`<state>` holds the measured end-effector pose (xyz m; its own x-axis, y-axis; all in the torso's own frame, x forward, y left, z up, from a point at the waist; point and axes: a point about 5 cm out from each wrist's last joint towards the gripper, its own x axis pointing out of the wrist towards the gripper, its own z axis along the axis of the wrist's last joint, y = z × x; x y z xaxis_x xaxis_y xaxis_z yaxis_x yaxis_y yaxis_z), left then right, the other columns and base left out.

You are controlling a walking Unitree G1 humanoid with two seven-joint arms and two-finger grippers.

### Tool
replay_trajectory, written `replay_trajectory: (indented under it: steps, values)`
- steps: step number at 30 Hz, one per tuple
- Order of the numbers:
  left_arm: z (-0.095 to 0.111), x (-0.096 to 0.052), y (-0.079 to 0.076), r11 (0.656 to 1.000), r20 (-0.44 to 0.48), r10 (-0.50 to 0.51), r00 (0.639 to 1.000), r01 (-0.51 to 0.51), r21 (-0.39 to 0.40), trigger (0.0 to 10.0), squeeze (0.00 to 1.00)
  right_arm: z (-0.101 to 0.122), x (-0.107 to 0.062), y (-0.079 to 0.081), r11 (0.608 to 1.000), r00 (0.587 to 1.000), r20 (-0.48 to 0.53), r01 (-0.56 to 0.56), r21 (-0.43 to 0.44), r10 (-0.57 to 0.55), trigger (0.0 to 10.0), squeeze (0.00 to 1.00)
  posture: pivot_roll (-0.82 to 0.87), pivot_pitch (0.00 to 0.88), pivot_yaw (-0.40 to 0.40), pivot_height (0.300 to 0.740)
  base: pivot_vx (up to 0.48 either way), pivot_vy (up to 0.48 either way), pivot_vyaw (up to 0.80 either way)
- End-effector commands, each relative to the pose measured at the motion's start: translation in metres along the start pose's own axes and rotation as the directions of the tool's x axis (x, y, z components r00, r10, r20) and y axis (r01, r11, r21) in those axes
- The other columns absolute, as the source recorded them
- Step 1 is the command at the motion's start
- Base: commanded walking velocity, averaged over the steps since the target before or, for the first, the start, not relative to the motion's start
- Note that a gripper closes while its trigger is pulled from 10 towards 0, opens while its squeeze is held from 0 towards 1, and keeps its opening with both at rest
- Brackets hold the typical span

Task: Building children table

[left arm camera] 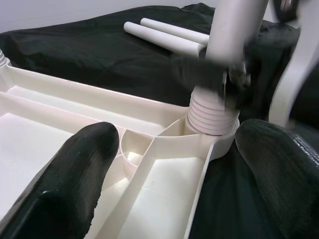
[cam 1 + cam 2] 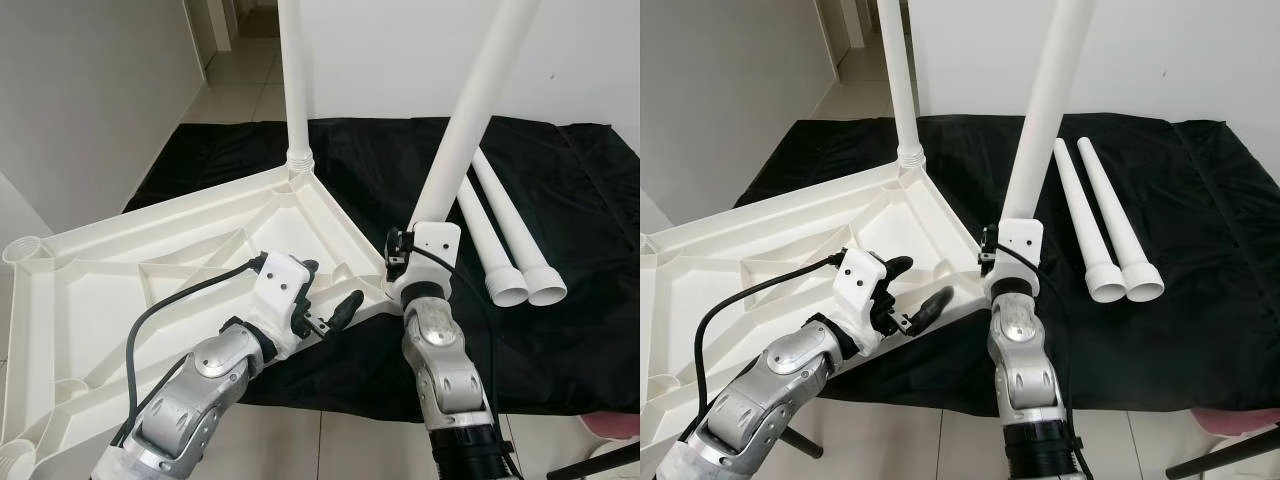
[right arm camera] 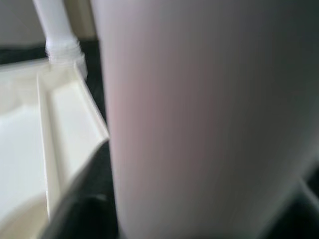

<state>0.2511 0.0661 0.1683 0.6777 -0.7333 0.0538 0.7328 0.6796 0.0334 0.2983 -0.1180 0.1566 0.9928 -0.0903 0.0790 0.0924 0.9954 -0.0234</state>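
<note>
The white table top point(image 2: 150, 270) lies upside down, partly on a black cloth. One white leg point(image 2: 292, 80) stands upright in its far corner socket. A second leg point(image 2: 480, 90) leans to the right, its threaded end point(image 1: 212, 117) sitting in the near corner socket. My right gripper point(image 2: 424, 222) is shut on this leg just above the socket. My left gripper point(image 2: 328, 290) is open and hovers over the ribbed underside beside that corner, touching nothing. Its black fingers point(image 1: 75, 174) straddle the socket in the left wrist view.
Two loose white legs point(image 2: 505, 235) lie side by side on the black cloth point(image 2: 560, 330) to the right. A white wall stands behind, and tiled floor runs in front. A pink object point(image 2: 612, 425) sits at the lower right edge.
</note>
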Motion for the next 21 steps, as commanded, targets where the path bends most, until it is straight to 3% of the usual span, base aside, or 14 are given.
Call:
replay_trajectory:
  steps: [1, 6, 7, 13, 21]
  values:
    - [-0.002, -0.002, -0.003, 0.997, -0.009, -0.078, 0.997, 0.078, 0.005, 10.0, 0.00, -0.008, -0.005, 0.006, 0.999, 0.999, -0.028, -0.030, 0.016, 0.031, 10.0, 1.00, -0.04, 0.042, 0.043, 0.740, 0.000, 0.000, 0.00]
    - [-0.003, -0.002, -0.003, 0.997, -0.009, -0.076, 0.997, 0.076, 0.005, 10.0, 0.00, -0.005, -0.005, 0.002, 0.998, 0.999, 0.004, -0.054, -0.007, 0.054, 10.0, 1.00, -0.04, 0.041, 0.042, 0.740, 0.000, 0.000, 0.00]
    - [-0.003, -0.002, -0.003, 0.997, -0.009, -0.076, 0.997, 0.076, 0.005, 10.0, 0.00, -0.004, -0.004, -0.001, 0.997, 0.996, 0.021, -0.082, -0.010, 0.083, 10.0, 0.00, -0.04, 0.041, 0.042, 0.740, 0.000, 0.000, 0.00]
    - [-0.003, -0.002, -0.003, 0.997, -0.010, -0.077, 0.997, 0.077, 0.005, 10.0, 0.00, -0.001, -0.002, -0.009, 0.988, 0.986, 0.059, -0.153, -0.027, 0.155, 10.0, 0.00, -0.04, 0.041, 0.042, 0.740, 0.000, 0.000, 0.00]
    - [-0.003, -0.002, -0.003, 0.997, -0.012, -0.083, 0.996, 0.083, 0.008, 10.0, 0.00, -0.001, 0.000, -0.014, 0.940, 0.936, 0.093, -0.337, -0.051, 0.340, 10.0, 0.00, -0.05, 0.040, 0.043, 0.740, 0.000, 0.000, 0.00]
